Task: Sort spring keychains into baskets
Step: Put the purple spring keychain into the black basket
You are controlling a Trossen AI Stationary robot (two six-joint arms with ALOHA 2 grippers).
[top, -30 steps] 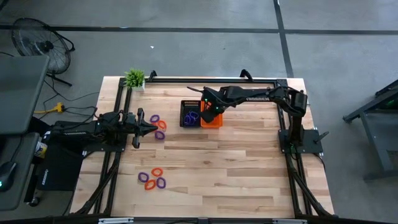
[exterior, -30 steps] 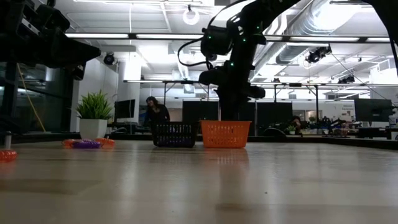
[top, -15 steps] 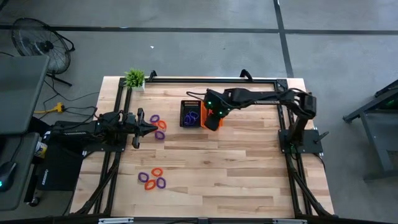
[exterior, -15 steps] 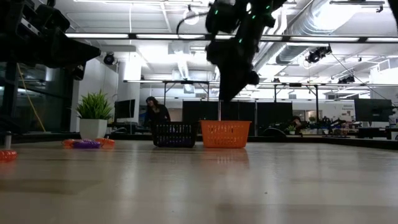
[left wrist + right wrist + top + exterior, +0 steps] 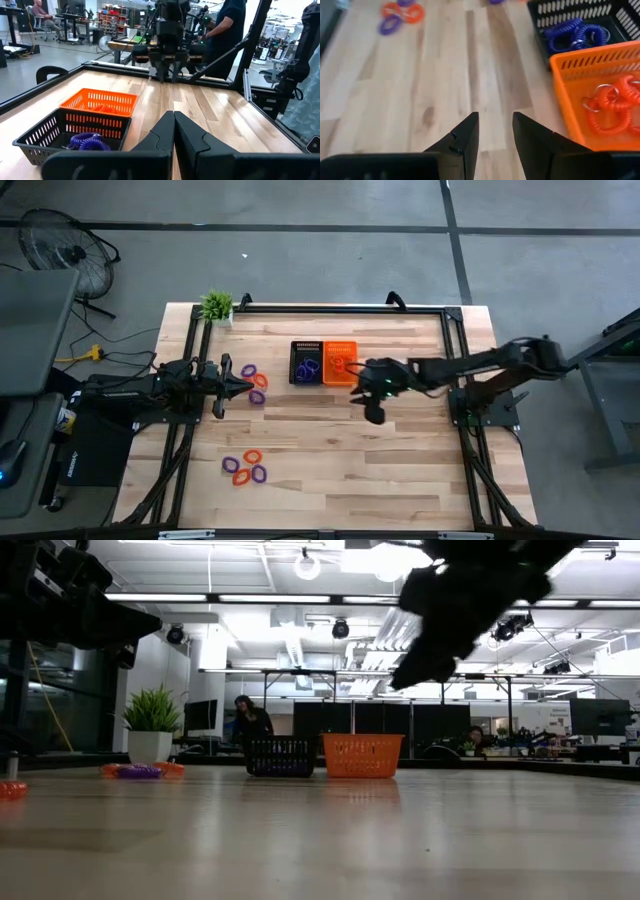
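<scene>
As seen from above, the black basket (image 5: pixel 306 363) and the orange basket (image 5: pixel 340 362) stand side by side, touching, toward the far middle of the table (image 5: pixel 400 470). Purple coils show in the black one and orange-red coils in the orange one. Two clusters of spring keychains remain loose: one (image 5: pixel 254 380) just beside the left gripper (image 5: pixel 243 387), another (image 5: pixel 245 467) nearer the front edge on the left. The right gripper (image 5: pixel 372 412) hangs over bare wood just in front of the orange basket. A potted plant (image 5: pixel 217 305) marks the far left corner.

Low view: both baskets stand upright on the far side of the table, the orange one to the right of the black; loose keychains (image 5: pixel 138 771) lie at left below the plant. One dark arm blurs across the upper right.

Left wrist view: the left gripper's fingers (image 5: pixel 160 132) are pressed together, holding nothing. Beyond them sit the black basket with a purple coil (image 5: pixel 89 142) and the orange basket; the other arm stands farther off, and a person stands behind the table.

Right wrist view: the right gripper (image 5: pixel 495 131) shows a narrow gap between its fingers, with nothing in it. Purple coils (image 5: pixel 576 34) lie in the black basket, orange-red coils (image 5: pixel 615 105) in the orange one, and loose keychains (image 5: pixel 400 16) lie well apart from the baskets.

Judgement: sorting is partly done, with several keychains binned by colour and both loose clusters still to sort.
</scene>
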